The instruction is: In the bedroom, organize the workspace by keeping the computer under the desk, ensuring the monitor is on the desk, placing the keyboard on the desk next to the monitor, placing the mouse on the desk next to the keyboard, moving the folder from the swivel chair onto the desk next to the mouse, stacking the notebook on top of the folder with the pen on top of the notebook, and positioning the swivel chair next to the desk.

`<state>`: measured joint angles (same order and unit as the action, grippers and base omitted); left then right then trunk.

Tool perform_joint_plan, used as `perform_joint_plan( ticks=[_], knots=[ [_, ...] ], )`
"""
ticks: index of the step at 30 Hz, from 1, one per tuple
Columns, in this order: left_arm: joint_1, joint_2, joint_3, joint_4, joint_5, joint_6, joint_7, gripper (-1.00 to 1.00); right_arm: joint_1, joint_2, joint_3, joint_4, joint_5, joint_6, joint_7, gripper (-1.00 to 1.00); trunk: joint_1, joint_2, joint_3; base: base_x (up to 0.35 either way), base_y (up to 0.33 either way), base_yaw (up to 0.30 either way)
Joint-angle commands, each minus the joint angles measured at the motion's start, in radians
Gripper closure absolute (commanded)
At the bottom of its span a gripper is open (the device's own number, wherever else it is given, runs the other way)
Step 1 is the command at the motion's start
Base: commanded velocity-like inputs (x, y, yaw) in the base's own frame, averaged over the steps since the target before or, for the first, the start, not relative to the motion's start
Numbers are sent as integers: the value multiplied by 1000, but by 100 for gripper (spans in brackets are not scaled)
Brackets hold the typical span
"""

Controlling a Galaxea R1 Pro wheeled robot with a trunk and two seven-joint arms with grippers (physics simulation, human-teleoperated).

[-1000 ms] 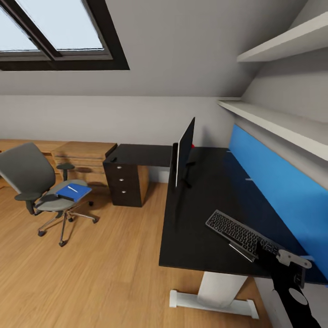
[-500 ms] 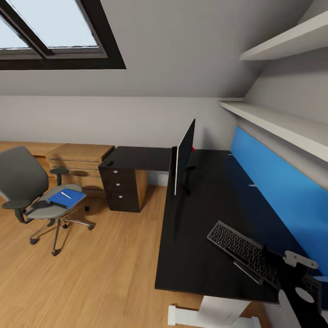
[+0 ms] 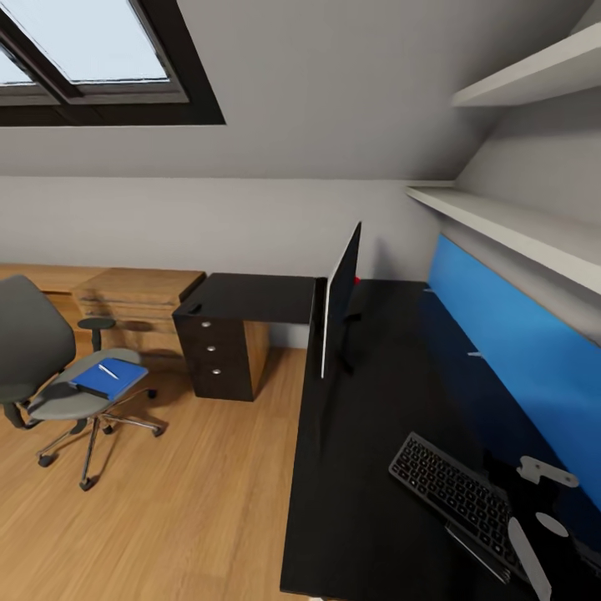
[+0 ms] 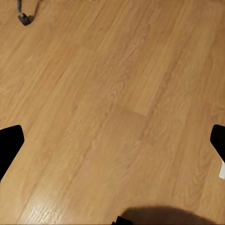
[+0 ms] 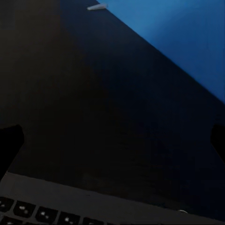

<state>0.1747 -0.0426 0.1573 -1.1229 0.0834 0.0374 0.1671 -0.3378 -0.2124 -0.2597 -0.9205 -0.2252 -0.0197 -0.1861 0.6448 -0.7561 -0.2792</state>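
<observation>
The black-topped desk [image 3: 376,434] with its blue back panel carries the monitor [image 3: 340,296], seen edge-on, and the keyboard [image 3: 451,497] at its near right. A small dark mouse [image 3: 194,309] lies on the desk's far left wing. The grey swivel chair [image 3: 33,359] stands apart on the floor at the left. On its seat lies the blue folder [image 3: 110,377] with the whitish pen [image 3: 108,371] on top. My right gripper [image 5: 112,140] is open over the desk top [image 5: 93,103], beside the keyboard's edge [image 5: 70,206]. My left gripper [image 4: 112,140] hangs open above the wooden floor.
A light wooden drawer unit [image 3: 138,305] stands against the back wall behind the chair. Black drawers [image 3: 219,351] sit under the desk's left wing. White shelves [image 3: 509,225] run above the blue panel [image 3: 517,367]. A caster [image 4: 23,18] shows on the floor.
The whole head view has shifted: the camera has moved closer to the desk, so the chair sits further left in the picture. My right arm stays over the keyboard's near end.
</observation>
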Motion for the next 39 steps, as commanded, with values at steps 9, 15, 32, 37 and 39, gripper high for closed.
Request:
perform_joint_plan(
  ticks=[9, 15, 32, 37, 39],
  knots=[
    [0, 0, 12, -3, 10, 4, 2, -100, -75, -49, 2, 150, -13, -11, 8, -100, 1, -1, -1, 180, 0, 0],
    [0, 0, 14, -3, 10, 4, 2, -100, -112, -83, 1, 223, -16, -22, 21, -100, 1, -1, -1, 34, 0, 0],
    [0, -2, 14, -3, 10, 4, 0, -100, -221, -152, -8, 403, -92, 80, 24, -100, 1, -1, -1, 3, 0, 0],
    [0, -2, 13, -3, 10, 4, 0, -100, -223, -189, -10, 405, -185, 170, 23, -100, 1, -1, -1, 0, 0, 0],
    [0, -2, 13, -3, 10, 4, 0, -100, -223, -194, -11, 405, -204, 190, 23, -100, 1, -1, -1, 0, 0, 0]
  ],
)
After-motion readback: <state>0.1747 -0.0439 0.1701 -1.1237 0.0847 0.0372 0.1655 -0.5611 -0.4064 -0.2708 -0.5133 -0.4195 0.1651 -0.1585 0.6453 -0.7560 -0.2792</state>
